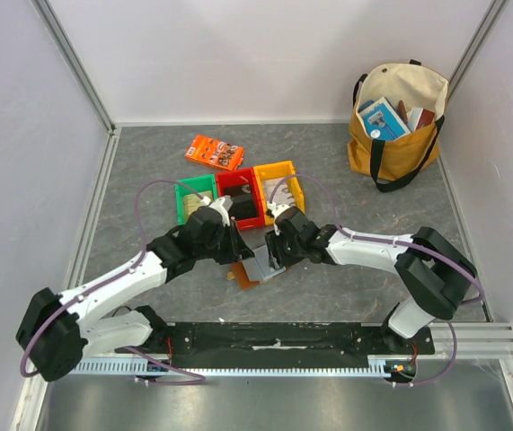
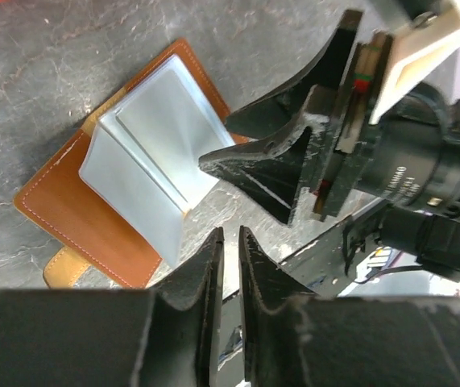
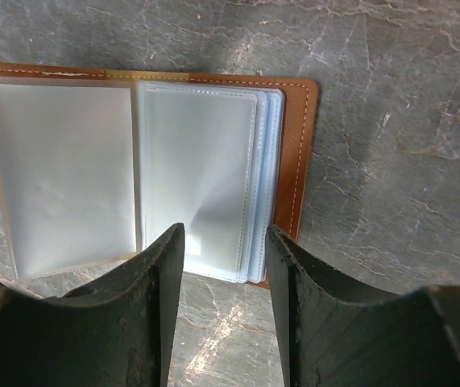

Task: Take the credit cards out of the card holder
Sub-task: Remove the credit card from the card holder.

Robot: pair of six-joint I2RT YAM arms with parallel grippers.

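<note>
Where the left arm (image 1: 112, 287) and right arm (image 1: 373, 247) converge over the grey veined worktop (image 1: 373, 189), the brown leather card holder (image 1: 240, 277) lies open. From the left wrist, the left gripper (image 2: 230, 234) shows its jaws nearly together and empty, beside raised translucent plastic sleeves (image 2: 157, 145). From the right wrist, the right gripper (image 3: 221, 242) has its jaws spread above the stitched sleeve edges.

The top camera looks down across the whole worktop (image 1: 328, 153) from its near edge. Both wrist cameras sit close above the card holder (image 1: 256, 268) (image 2: 84, 226) (image 3: 298, 161), mid-frame in the top view.
</note>
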